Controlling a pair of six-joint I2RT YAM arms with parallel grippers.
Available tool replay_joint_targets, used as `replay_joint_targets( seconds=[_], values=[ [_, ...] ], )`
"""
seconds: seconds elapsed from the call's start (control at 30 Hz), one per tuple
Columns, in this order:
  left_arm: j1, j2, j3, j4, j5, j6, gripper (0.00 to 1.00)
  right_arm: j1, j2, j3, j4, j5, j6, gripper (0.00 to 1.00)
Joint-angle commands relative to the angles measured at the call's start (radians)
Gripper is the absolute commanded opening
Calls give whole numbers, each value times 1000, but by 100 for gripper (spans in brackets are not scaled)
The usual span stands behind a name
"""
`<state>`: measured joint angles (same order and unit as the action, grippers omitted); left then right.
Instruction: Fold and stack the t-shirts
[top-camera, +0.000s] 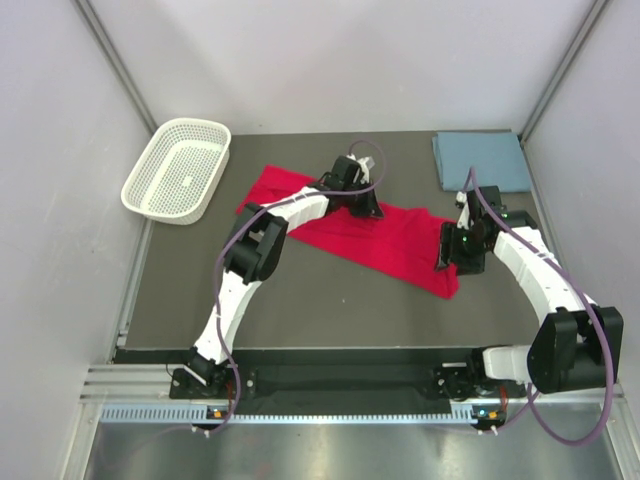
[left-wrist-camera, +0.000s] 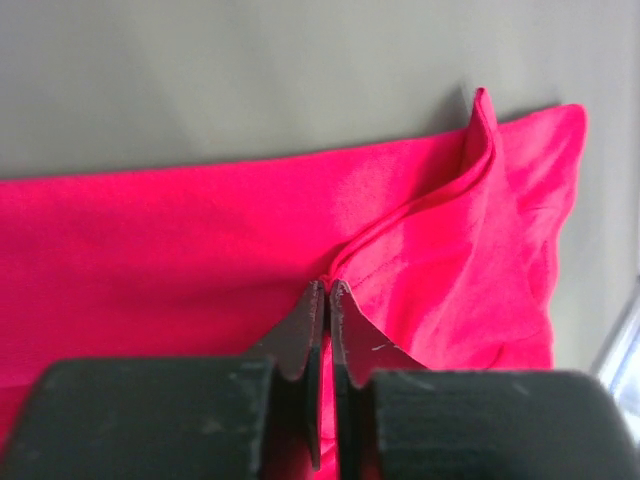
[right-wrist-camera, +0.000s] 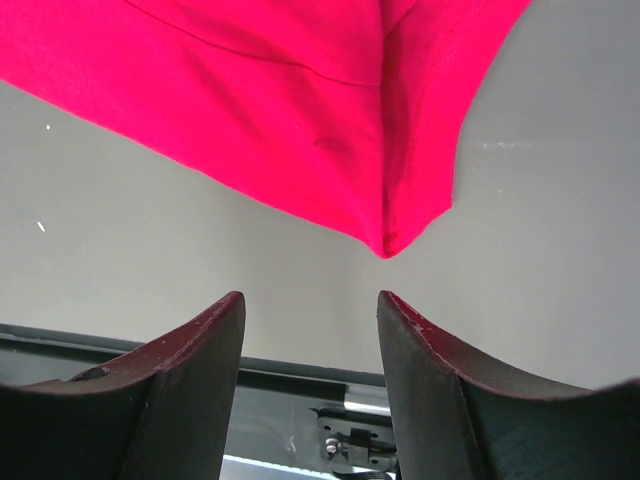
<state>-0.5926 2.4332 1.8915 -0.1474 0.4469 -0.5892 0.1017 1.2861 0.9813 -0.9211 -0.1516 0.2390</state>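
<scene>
Red t-shirt (top-camera: 395, 243) is sprawled diagonally across the middle of the dark table (top-camera: 330, 305), running from the far left down toward the near right, pretty rumpled and not folded. The left gripper (left-wrist-camera: 328, 298) is down on the shirt's far edge, about halfway along it. In the left wrist view its two fingers are pressed together with a little ridge of red fabric pinched right at the tips, and a seam line curves away from there toward a sleeve-ish flap that sticks up a bit.

The right gripper (right-wrist-camera: 310, 300) has its fingers spread apart with nothing between them. It sits at the shirt's near right end, and in the right wrist view a pointed corner of the red cloth lies on the table just ahead of the gap, not touching either finger.

The blue-grey t-shirt (top-camera: 481, 160) lies as a flat, neat rectangle in the far right corner, well apart from the red one. A white mesh basket (top-camera: 135, 192) sits at the far left corner.
</scene>
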Motion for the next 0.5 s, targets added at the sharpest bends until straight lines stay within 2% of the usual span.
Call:
replay_joint_targets(
  seconds=[0.0,0.17,0.47],
  values=[
    [-4,-22,55,-27,-51,63,0,-11,-8,13,14,1,-18,56],
    [-10,-95,40,-52,-174,123,0,-13,-13,-3,31,-6,-14,56],
    [-10,-97,70,-89,-201,126,0,-13,1,2,36,-29,-9,56]
  ],
)
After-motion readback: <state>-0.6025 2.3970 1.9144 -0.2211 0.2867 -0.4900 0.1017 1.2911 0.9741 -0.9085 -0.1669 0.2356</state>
